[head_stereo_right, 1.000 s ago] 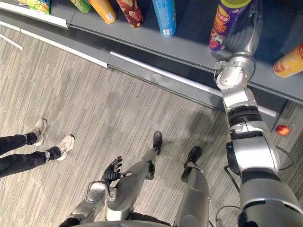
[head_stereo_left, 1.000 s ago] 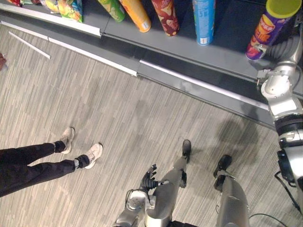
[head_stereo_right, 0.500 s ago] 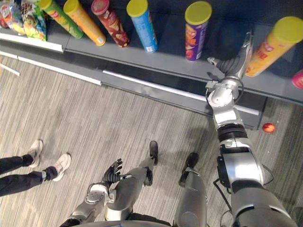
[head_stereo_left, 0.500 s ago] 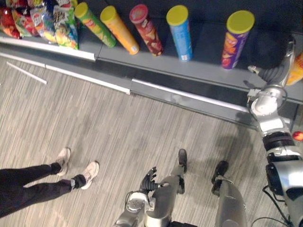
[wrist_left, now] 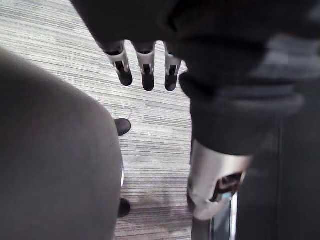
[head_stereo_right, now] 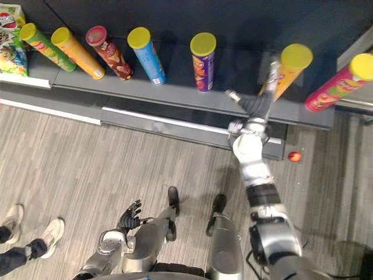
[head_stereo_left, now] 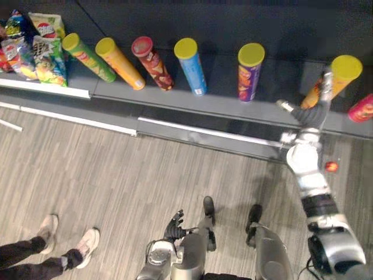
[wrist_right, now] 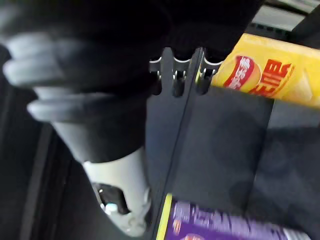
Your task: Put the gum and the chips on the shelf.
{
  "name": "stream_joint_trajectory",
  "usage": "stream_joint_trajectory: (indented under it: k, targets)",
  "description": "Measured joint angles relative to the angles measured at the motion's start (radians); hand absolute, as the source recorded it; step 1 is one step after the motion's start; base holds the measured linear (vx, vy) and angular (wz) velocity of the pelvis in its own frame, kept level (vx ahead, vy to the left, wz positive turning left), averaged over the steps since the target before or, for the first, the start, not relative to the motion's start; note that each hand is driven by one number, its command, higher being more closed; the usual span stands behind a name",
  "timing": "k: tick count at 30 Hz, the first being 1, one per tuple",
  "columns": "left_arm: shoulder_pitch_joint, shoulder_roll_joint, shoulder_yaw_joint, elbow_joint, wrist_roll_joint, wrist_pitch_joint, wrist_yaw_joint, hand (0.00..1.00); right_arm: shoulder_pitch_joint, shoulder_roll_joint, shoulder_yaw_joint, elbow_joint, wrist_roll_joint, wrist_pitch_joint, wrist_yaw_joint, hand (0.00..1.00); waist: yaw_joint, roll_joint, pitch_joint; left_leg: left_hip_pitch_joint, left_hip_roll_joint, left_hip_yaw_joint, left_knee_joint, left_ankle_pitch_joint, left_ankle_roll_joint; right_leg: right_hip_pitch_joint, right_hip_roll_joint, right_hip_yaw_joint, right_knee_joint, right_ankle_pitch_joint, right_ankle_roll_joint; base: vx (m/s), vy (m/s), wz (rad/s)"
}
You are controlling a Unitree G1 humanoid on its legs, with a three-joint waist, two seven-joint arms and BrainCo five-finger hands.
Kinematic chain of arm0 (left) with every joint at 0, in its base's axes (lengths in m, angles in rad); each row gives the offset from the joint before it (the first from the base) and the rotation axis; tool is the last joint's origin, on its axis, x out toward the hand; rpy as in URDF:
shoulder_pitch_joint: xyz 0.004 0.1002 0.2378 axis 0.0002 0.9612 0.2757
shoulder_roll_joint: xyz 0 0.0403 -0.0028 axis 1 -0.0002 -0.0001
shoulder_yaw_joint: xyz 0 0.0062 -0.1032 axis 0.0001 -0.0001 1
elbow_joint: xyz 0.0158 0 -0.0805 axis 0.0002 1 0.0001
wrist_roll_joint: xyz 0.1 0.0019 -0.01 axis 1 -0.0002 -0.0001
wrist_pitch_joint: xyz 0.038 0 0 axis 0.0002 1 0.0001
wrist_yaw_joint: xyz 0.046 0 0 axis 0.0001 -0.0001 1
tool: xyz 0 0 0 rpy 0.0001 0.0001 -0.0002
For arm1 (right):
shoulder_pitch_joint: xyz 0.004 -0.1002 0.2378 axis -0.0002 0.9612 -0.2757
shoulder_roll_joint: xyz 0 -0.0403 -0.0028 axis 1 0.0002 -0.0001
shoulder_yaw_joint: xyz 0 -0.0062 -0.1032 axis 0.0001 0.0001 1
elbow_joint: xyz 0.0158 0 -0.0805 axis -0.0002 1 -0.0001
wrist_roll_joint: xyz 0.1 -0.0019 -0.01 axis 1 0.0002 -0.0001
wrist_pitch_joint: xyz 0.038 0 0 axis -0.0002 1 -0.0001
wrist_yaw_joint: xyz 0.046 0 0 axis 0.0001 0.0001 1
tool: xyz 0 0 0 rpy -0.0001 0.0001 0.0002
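**Right hand open beside the yellow chips can, left hand idle**

Nearest you, at 7 o'clock in the head views, the left hand (head_stereo_right: 129,217) hangs low with its fingers (wrist_left: 146,76) spread and relaxed, holding nothing. A person's shoes (head_stereo_left: 74,240) stand on the floor (head_stereo_left: 145,175) at 8 o'clock. At 3 o'clock a small red object (head_stereo_right: 295,156) lies on the floor under the shelf edge; what it is you cannot tell.

The right arm stretches up to 1 o'clock. The right hand (head_stereo_right: 255,104) is wide open and empty, thumb out to the side. Its straight fingers (wrist_right: 178,82) rise just beside the yellow chips can (head_stereo_right: 288,71); whether they touch it is unclear. That can stands on the shelf (head_stereo_right: 175,93), between the purple can (head_stereo_right: 203,64) and the pink can (head_stereo_right: 338,84).
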Motion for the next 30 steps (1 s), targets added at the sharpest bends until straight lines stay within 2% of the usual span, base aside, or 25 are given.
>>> stream_joint_trajectory:
  k: [1, 3, 5, 7, 10, 13, 15, 19, 22, 24, 28, 30]
  targets:
    - [0.002, 0.0, 0.009, 0.009, 0.015, 0.002, 0.0, 0.0, 0.033, 0.012, 0.022, -0.027, 0.0, 0.0, 0.025, 0.0, -0.007, -0.012, -0.013, 0.001, 0.001, 0.002, 0.0, -0.003, -0.001, 0.003, 0.002, 0.0, -0.005, 0.0, 0.0, 0.1, -0.027, -0.06]
    - [0.008, 0.002, 0.043, 0.033, 0.034, 0.007, 0.001, 0.0, 0.174, 0.042, 0.096, -0.129, 0.005, 0.001, 0.12, 0.0, -0.013, -0.054, -0.04, 0.041, 0.006, 0.021, 0.0, -0.016, -0.009, 0.05, 0.011, 0.01, -0.03, 0.002, -0.001, 0.11, -0.023, -0.14]
    - [0.011, 0.002, 0.051, 0.053, 0.065, 0.013, 0.004, 0.0, 0.282, 0.055, 0.138, -0.163, 0.026, 0.001, 0.181, 0.0, -0.014, -0.075, -0.083, 0.065, 0.005, 0.027, 0.0, -0.027, -0.013, 0.08, 0.014, 0.015, -0.052, 0.004, 0.002, 0.09, -0.003, -0.11]
    - [0.023, 0.0, 0.056, 0.082, 0.066, 0.015, 0.008, 0.0, 0.369, 0.059, 0.176, -0.176, 0.067, 0.0, 0.246, 0.0, -0.024, -0.084, -0.129, 0.074, 0.007, 0.034, 0.0, -0.044, -0.014, 0.092, 0.018, 0.022, -0.07, 0.008, 0.008, 0.08, 0.017, -0.13]
    - [0.028, -0.011, 0.085, 0.11, 0.079, 0.018, 0.028, 0.0, 0.465, 0.09, 0.229, -0.179, 0.122, 0.01, 0.316, 0.0, -0.043, -0.09, -0.156, 0.098, 0.006, 0.056, 0.0, -0.059, -0.012, 0.12, 0.02, 0.041, -0.099, 0.015, 0.019, 0.04, 0.033, -0.19]
    - [0.029, -0.019, 0.097, 0.146, 0.092, 0.026, 0.045, 0.0, 0.544, 0.108, 0.281, -0.18, 0.141, 0.029, 0.364, 0.0, -0.043, -0.093, -0.206, 0.105, 0.007, 0.078, -0.001, -0.069, -0.014, 0.127, 0.025, 0.059, -0.127, 0.026, 0.022, 0.03, 0.019, -0.18]
    - [0.029, -0.027, 0.116, 0.165, 0.093, 0.026, 0.047, 0.0, 0.571, 0.125, 0.291, -0.18, 0.141, 0.032, 0.386, 0.0, -0.048, -0.096, -0.216, 0.119, 0.009, 0.083, -0.001, -0.074, -0.014, 0.152, 0.031, 0.063, -0.151, 0.038, 0.022, 0.06, 0.001, -0.11]
    - [0.048, -0.031, 0.132, 0.168, 0.093, 0.026, 0.053, 0.0, 0.616, 0.133, 0.288, -0.169, 0.16, 0.068, 0.412, 0.0, -0.063, -0.111, -0.248, 0.136, 0.011, 0.088, -0.001, -0.085, -0.017, 0.177, 0.036, 0.067, -0.175, 0.041, 0.022, 0.05, -0.002, -0.03]
    - [0.055, -0.037, 0.158, 0.196, 0.091, 0.026, 0.054, 0.0, 0.671, 0.133, 0.258, -0.081, 0.159, 0.099, 0.434, 0.0, -0.066, -0.12, -0.284, 0.15, 0.012, 0.097, -0.001, -0.097, -0.021, 0.196, 0.038, 0.071, -0.194, 0.044, 0.021, 0.09, -0.001, -0.06]
    - [0.056, -0.038, 0.174, 0.212, 0.075, 0.027, 0.059, 0.0, 0.7, 0.133, 0.209, 0.054, 0.158, 0.126, 0.452, 0.0, -0.066, -0.121, -0.293, 0.174, 0.01, 0.108, -0.001, -0.108, -0.023, 0.221, 0.039, 0.079, -0.203, 0.044, 0.021, 0.1, 0.01, -0.11]
    - [0.056, -0.044, 0.233, 0.258, -0.028, 0.036, 0.063, 0.0, 0.733, 0.134, 0.121, 0.316, 0.156, 0.165, 0.469, 0.0, -0.07, -0.123, -0.299, 0.204, 0.008, 0.115, -0.002, -0.118, -0.033, 0.255, 0.039, 0.085, -0.219, 0.043, 0.021, 0.08, 0.009, -0.07]
    - [0.06, -0.051, 0.285, 0.286, -0.069, 0.047, 0.061, 0.0, 0.707, 0.172, 0.012, 0.44, 0.173, 0.193, 0.476, 0.0, -0.075, -0.125, -0.311, 0.214, 0.008, 0.123, -0.002, -0.119, -0.034, 0.263, 0.039, 0.087, -0.222, 0.043, 0.021, 0.04, 0.001, -0.06]
